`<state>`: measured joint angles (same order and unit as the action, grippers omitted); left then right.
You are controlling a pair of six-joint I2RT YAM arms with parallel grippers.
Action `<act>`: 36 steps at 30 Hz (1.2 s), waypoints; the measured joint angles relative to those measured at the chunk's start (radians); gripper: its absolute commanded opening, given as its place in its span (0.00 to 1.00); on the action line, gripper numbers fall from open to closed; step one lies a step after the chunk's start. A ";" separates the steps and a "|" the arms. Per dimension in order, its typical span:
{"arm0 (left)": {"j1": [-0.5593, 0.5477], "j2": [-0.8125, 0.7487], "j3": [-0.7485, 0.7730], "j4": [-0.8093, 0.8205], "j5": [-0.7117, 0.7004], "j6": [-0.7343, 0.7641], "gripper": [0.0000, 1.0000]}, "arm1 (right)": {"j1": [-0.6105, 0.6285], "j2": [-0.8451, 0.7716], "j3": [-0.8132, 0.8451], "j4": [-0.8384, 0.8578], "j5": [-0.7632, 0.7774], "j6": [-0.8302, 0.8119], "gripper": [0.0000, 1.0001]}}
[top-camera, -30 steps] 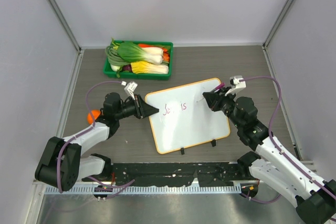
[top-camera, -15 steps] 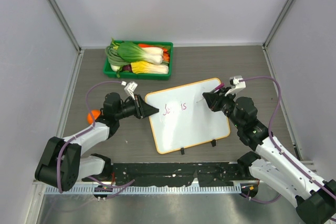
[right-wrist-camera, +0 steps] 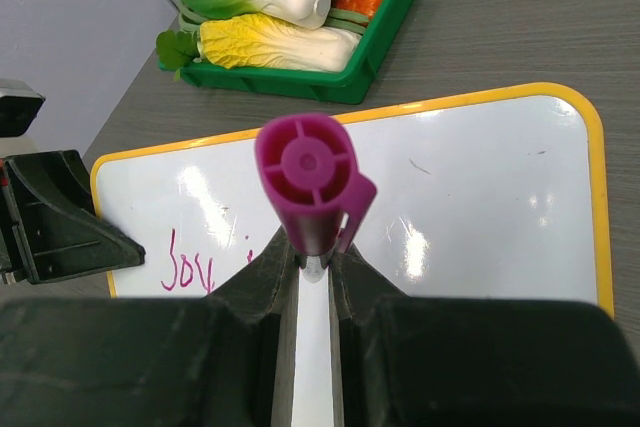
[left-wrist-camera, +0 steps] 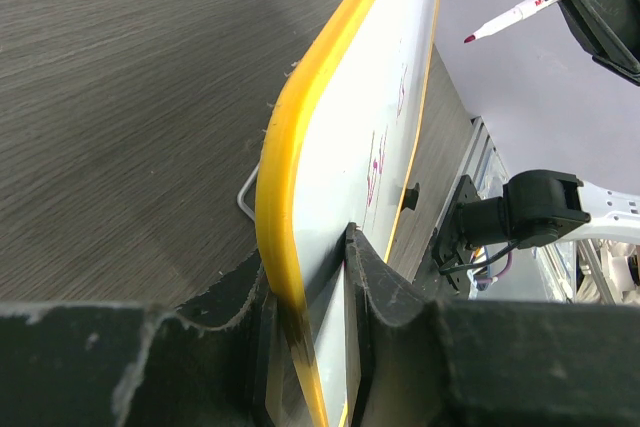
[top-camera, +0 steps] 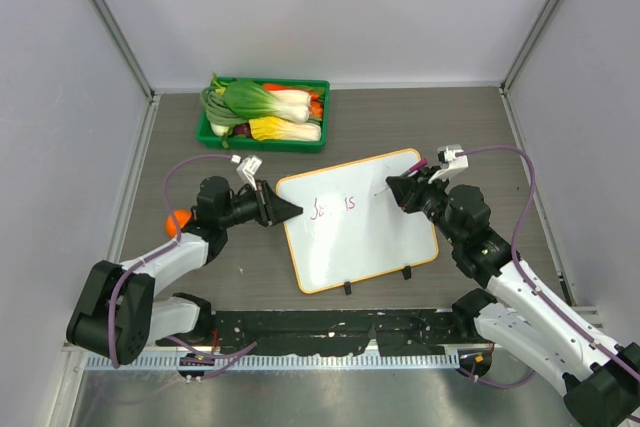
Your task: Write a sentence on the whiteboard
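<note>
The whiteboard (top-camera: 365, 237) lies tilted on the table, white with an orange-yellow rim (left-wrist-camera: 300, 117). My left gripper (top-camera: 290, 211) (left-wrist-camera: 310, 257) is shut on its left edge, one finger on each face. The sentence (top-camera: 332, 207) (right-wrist-camera: 185, 267) is a short stretch of purple-pink handwriting on the board's upper left. My right gripper (top-camera: 397, 190) (right-wrist-camera: 314, 257) is shut on a purple-capped marker (right-wrist-camera: 308, 182). The marker (left-wrist-camera: 515, 17) points at the board right of the writing. In the left wrist view its tip hangs just off the surface.
A green tray (top-camera: 318, 139) of toy vegetables stands behind the board at the back left. A small orange object (top-camera: 180, 218) lies by the left arm. Two black feet (top-camera: 407, 272) stick out at the board's near edge. Grey walls close in both sides.
</note>
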<state>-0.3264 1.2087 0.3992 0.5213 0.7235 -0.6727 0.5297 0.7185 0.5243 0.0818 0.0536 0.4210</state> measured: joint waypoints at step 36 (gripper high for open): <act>0.000 0.000 0.000 0.000 0.000 0.000 0.00 | 0.000 0.121 0.007 0.095 -0.013 0.008 0.01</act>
<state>-0.3264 1.2087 0.3992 0.5213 0.7235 -0.6724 0.5297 0.8398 0.5312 0.1772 0.0410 0.4286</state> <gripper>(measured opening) 0.261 0.178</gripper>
